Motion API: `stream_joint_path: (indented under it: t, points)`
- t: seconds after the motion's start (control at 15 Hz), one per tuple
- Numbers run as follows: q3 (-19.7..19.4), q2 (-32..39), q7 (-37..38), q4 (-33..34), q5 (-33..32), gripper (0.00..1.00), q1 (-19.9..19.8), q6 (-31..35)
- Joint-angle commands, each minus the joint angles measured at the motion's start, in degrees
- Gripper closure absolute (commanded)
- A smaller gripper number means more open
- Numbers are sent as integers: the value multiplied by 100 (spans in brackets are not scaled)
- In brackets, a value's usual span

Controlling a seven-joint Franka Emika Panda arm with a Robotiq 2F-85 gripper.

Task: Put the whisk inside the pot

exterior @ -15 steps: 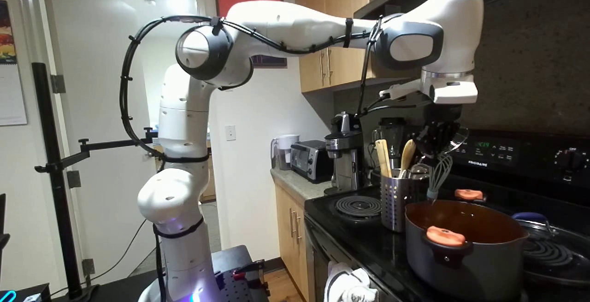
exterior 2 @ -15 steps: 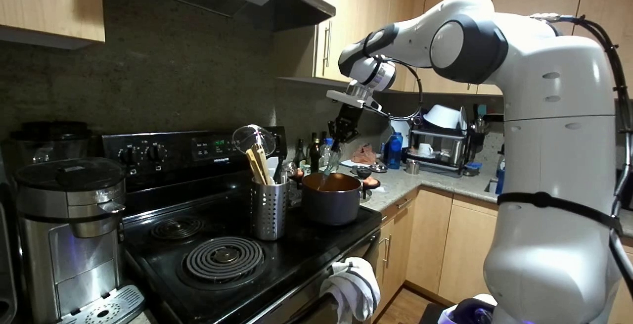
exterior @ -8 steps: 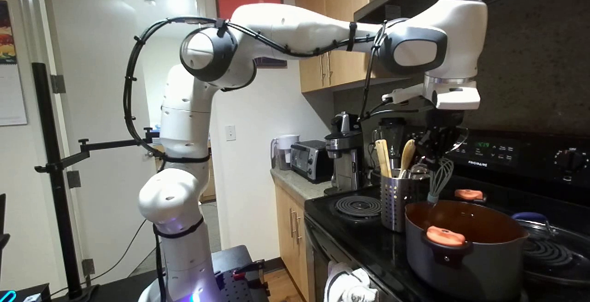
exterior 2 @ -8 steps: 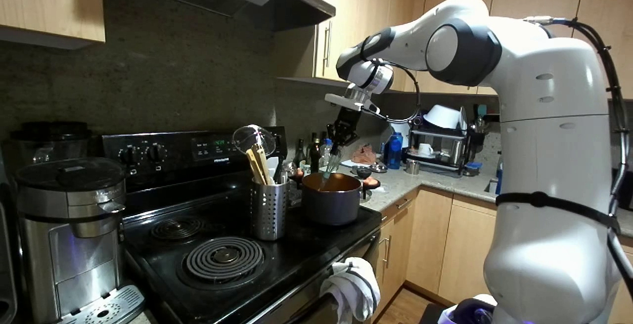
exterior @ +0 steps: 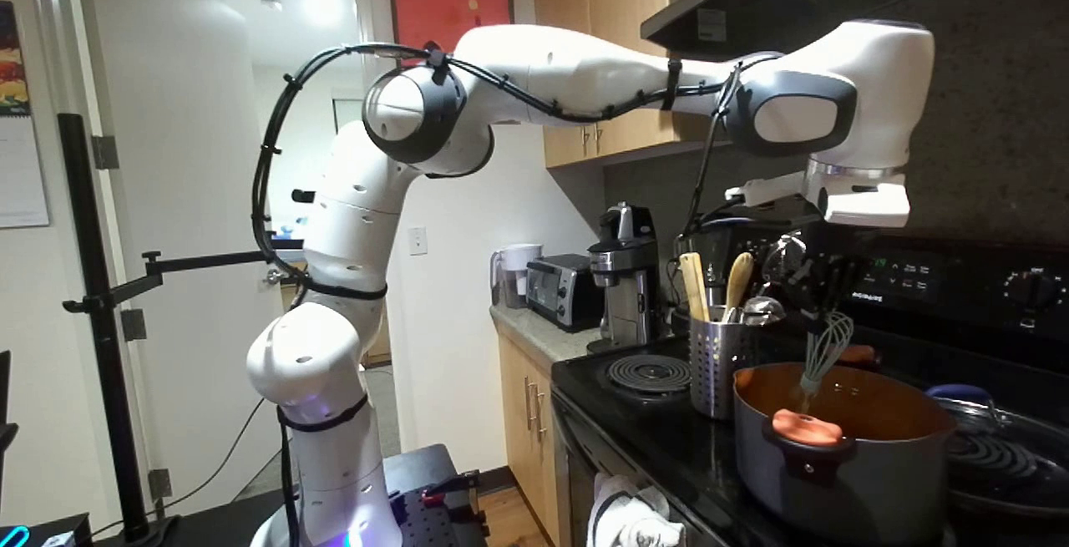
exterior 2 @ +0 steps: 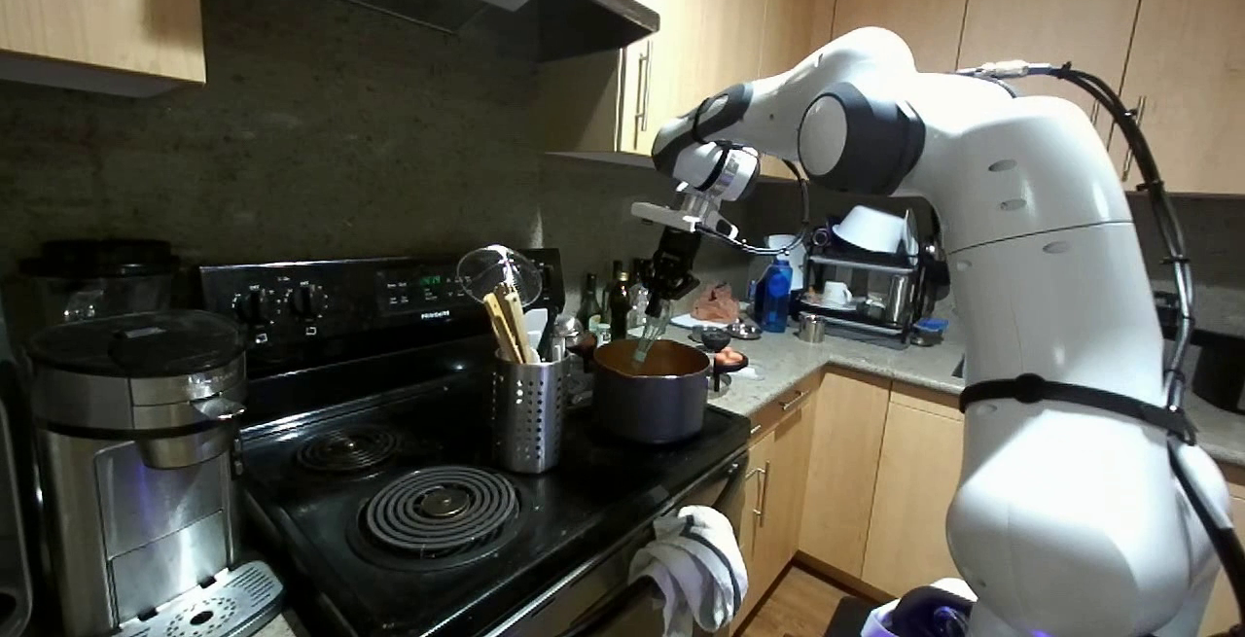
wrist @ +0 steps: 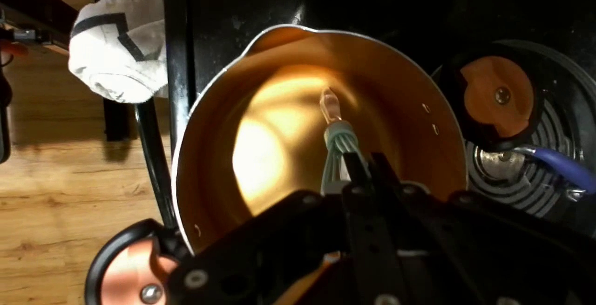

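In the wrist view, left to right, a towel hangs at the front of the stove. The pot stands upright. The whisk is inverted, handle end pointing down into the pot's mouth; contact with the pot floor cannot be determined. The gripper is closed to a narrow gap, fingers clamped on the whisk's wire loops.

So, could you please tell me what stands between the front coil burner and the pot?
A perforated steel utensil canister, holding wooden utensils, stands between the front coil burner and the orange-lined pot, as both exterior views show.
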Motion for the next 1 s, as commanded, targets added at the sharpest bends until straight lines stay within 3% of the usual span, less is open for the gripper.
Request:
stream_joint_path:
  t: [0.0,0.73,0.87,0.93]
  points:
    - [67,424,267,710,277,98,-217,-459]
    - [186,1348,901,1814,310,98,-622,-1045]
    - [213,1454,988,1978,310,75,-700,-1114]
    - [226,1500,1016,2053,308,76,-736,-1135]
